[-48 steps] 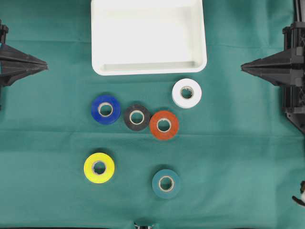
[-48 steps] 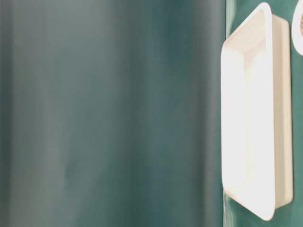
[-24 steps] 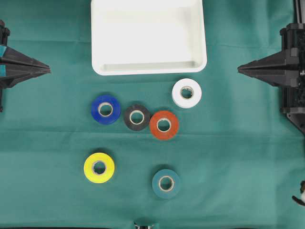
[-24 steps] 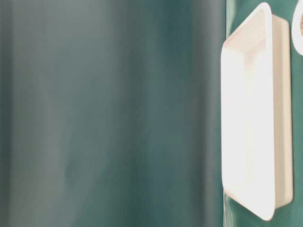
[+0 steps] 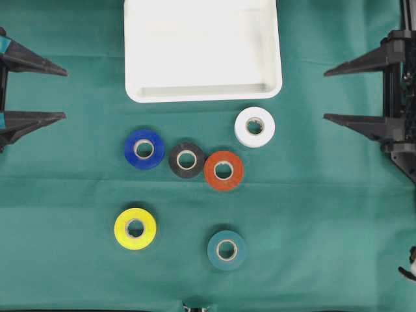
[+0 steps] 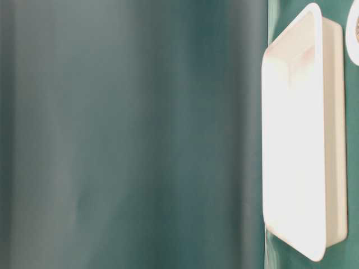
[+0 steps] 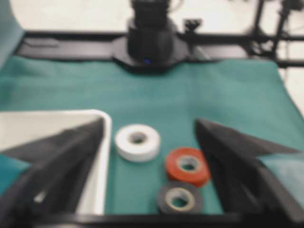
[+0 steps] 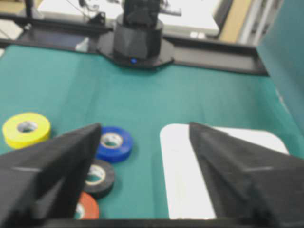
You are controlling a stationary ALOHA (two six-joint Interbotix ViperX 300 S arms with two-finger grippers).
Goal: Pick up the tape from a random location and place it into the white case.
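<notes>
green cloth (image 5: 312,208) bears white case (image 5: 203,95), holding nothing.

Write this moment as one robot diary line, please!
left gripper: open, empty | right gripper: open, empty | white case: empty | six tape rolls on cloth

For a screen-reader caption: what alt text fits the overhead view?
Six tape rolls lie on a green cloth below an empty white case: blue, black, orange, white, yellow and teal. The left gripper and right gripper stand open at the sides, holding nothing.
</notes>
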